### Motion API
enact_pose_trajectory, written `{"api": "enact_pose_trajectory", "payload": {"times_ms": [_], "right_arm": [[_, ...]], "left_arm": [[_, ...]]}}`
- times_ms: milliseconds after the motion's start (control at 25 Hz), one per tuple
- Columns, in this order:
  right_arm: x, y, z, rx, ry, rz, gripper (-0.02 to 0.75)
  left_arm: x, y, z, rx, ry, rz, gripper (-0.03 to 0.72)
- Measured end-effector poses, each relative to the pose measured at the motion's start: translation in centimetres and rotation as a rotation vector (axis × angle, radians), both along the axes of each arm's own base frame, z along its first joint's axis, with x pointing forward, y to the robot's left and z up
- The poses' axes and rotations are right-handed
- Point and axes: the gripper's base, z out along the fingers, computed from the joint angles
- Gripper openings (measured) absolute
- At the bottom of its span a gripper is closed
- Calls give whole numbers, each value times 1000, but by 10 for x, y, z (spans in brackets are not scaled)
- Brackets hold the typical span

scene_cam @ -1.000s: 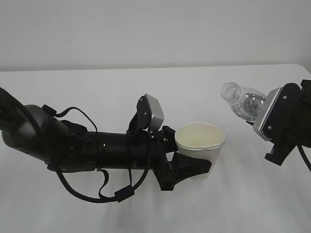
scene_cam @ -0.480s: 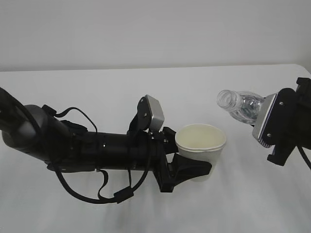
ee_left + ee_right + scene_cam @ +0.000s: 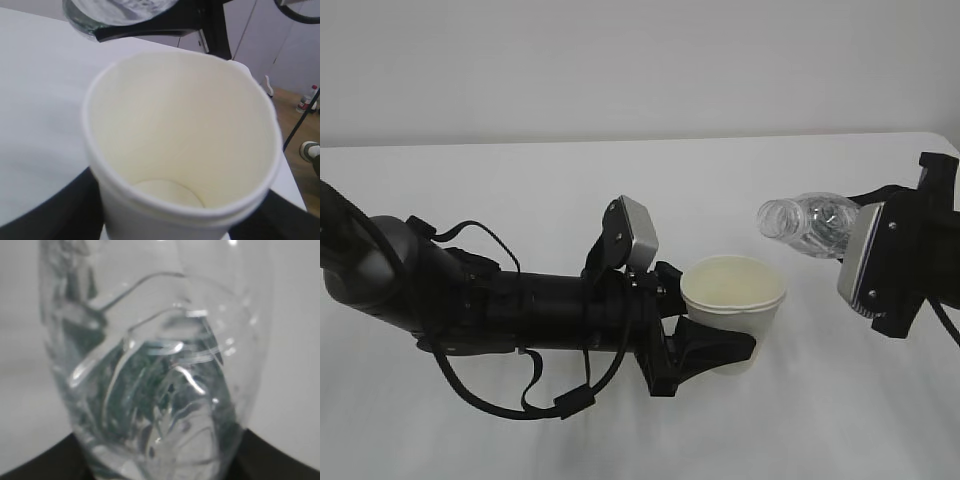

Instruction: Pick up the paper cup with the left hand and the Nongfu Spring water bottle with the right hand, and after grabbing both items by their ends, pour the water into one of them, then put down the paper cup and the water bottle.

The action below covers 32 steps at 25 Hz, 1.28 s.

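Note:
The white paper cup (image 3: pixel 732 300) stands upright in my left gripper (image 3: pixel 712 345), which is shut on its lower body from the left. In the left wrist view the paper cup (image 3: pixel 185 140) fills the frame, with its pale bottom showing and black fingers (image 3: pixel 47 210) on both sides. My right gripper (image 3: pixel 895 255) is shut on the base end of the clear Nongfu Spring water bottle (image 3: pixel 810 222). The bottle is tilted nearly level, its open mouth pointing left, above and just right of the cup rim. No stream shows. The bottle (image 3: pixel 155 370) fills the right wrist view; its label is hidden.
The white table (image 3: pixel 620 180) spreads all round both arms, with a plain wall behind. My thick left arm (image 3: pixel 440 300) with its cables lies across the left half. The table's right edge and a floor with small items (image 3: pixel 305 100) show in the left wrist view.
The right gripper has tipped the bottle further toward level and carried its mouth left, closer to the cup. The left arm and cup have stayed still.

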Motion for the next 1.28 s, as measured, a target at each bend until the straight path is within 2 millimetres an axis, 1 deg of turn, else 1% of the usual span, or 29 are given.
{"api": "enact_pose_trajectory", "payload": {"times_ms": [440,880,1280], "right_arm": [[0,2,1,-61,-34,49,362],[0,2,2,-108,-66,75,361],[0,2,2,-194,-103,115,361]], "left_arm": [[-2,-1,2,-22,17,-20,480],[-5,-1,0,-6,11,-58,480],[-6,-1,0,-3,8,-69,480]]}}
